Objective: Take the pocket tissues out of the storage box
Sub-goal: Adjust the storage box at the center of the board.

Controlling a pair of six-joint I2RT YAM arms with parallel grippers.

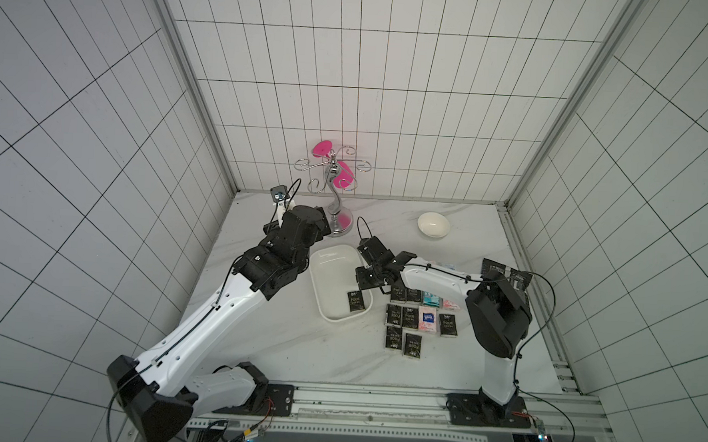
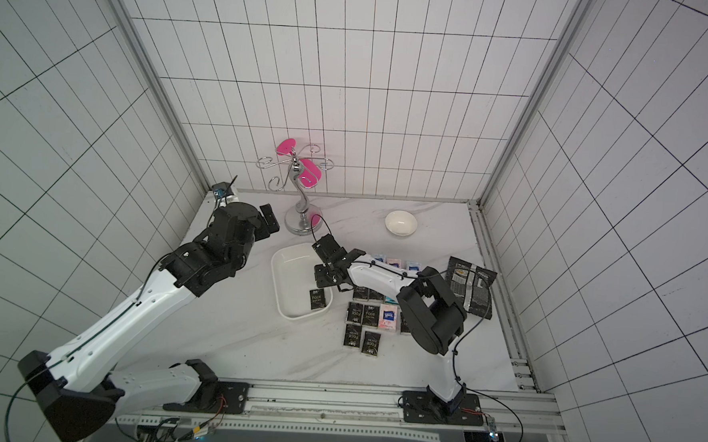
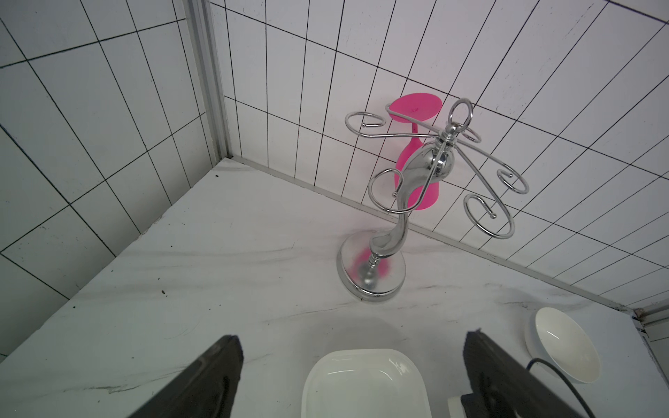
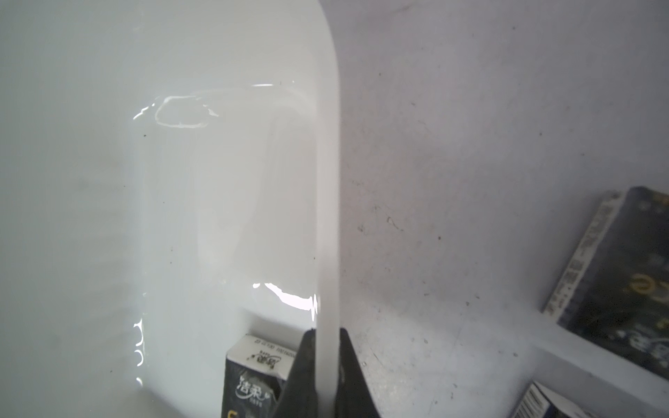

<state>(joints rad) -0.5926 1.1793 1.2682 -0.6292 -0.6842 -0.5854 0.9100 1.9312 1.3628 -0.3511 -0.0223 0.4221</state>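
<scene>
The white storage box (image 1: 333, 271) (image 2: 296, 264) lies mid-table. One black pack of pocket tissues (image 1: 358, 302) (image 2: 317, 300) (image 4: 253, 376) lies in its near right corner. My right gripper (image 1: 371, 290) (image 4: 327, 334) is shut on the box's right rim (image 4: 327, 181), one finger inside the wall and one outside, right beside that pack. Several more packs (image 1: 411, 316) (image 2: 370, 316) lie in rows on the table right of the box. My left gripper (image 2: 270, 222) (image 3: 353, 343) hovers open and empty past the box's far left end.
A chrome rack (image 1: 338, 179) holding a pink glass stands at the back wall, with a round white bowl (image 1: 433, 225) to its right. Black foil pouches (image 1: 507, 276) lie at the right edge, under the right arm's elbow. A few pale packs (image 1: 441, 265) sit behind the right forearm.
</scene>
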